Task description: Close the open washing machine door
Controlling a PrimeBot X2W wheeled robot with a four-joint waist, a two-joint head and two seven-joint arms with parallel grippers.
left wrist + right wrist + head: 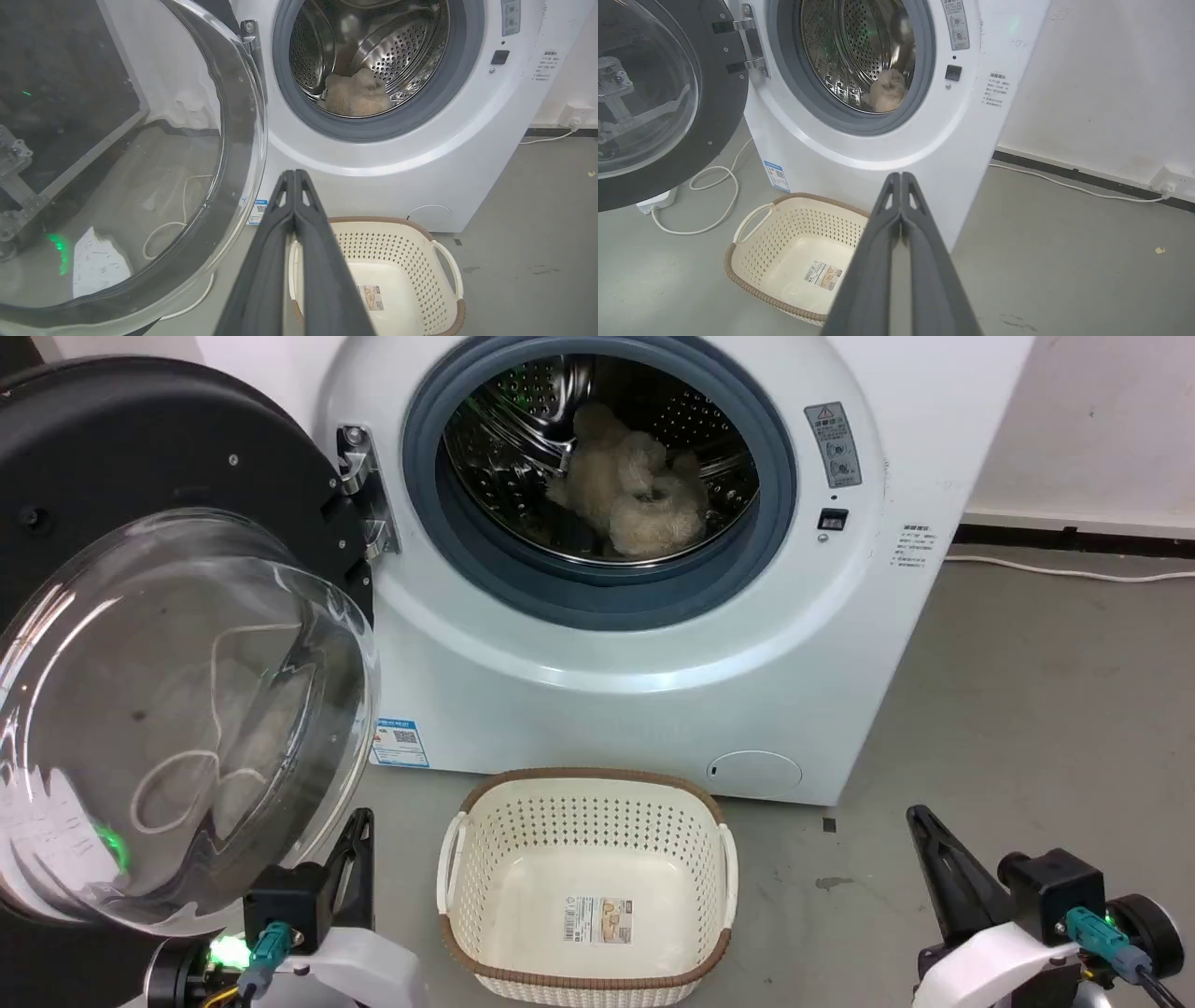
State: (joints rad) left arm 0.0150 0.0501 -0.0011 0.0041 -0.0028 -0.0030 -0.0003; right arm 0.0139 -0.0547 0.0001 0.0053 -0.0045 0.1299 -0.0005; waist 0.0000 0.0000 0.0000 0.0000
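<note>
The washing machine door (177, 709) stands swung wide open to the left, its black rim and bulging glass bowl facing me, hung on a metal hinge (359, 485). The white washing machine (607, 691) shows its steel drum with a beige fluffy item (635, 490) inside. My left gripper (362, 817) is shut and empty, low beside the door's lower right edge, apart from it; in the left wrist view the left gripper (294, 175) points at the machine's front, with the door (140, 163) to its left. My right gripper (917, 814) is shut and empty over the floor at the lower right; the right gripper (900, 176) points toward the machine (887, 154).
A cream perforated basket (586, 773) stands empty on the floor in front of the machine, between my grippers. A white cable (714, 186) and a power strip (656, 203) lie under the door. Another cable (1074, 571) runs along the right wall.
</note>
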